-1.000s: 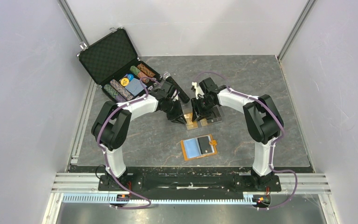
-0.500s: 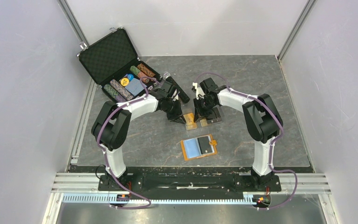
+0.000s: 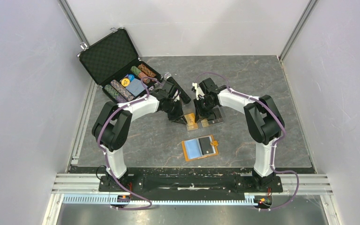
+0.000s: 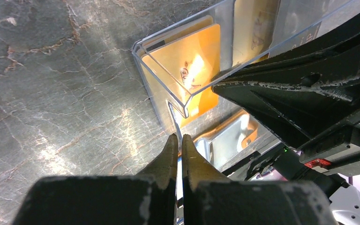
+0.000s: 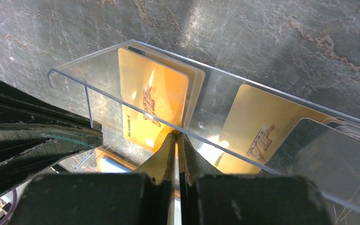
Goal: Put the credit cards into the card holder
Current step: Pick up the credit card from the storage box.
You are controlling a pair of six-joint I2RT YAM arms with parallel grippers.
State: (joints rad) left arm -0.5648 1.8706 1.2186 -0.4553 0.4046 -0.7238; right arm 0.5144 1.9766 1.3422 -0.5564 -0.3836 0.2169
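Note:
A clear plastic card tray [image 3: 206, 120] stands mid-table and holds gold-tan cards [image 3: 192, 123] and black cards [image 3: 218, 116]. My left gripper [image 3: 183, 118] is shut on the tray's end wall [image 4: 186, 101]. My right gripper [image 3: 199, 116] is shut on the lower edge of a gold card [image 5: 152, 103] standing in the tray [image 5: 122, 51]. Another gold card [image 5: 262, 136] and a black card [image 5: 328, 159] stand beside it. The orange card holder [image 3: 194, 148] lies open nearer the arms, with a black card [image 3: 208, 146] on its right half.
An open black foam-lined case [image 3: 115, 58] with several poker chip rows [image 3: 129, 83] stands at the back left. A black cylindrical object [image 3: 180, 92] lies behind the grippers. The grey walls close in on both sides.
The right gripper has shifted slightly left, closer to the left gripper, and the tray has stayed in place. The card holder has not moved.

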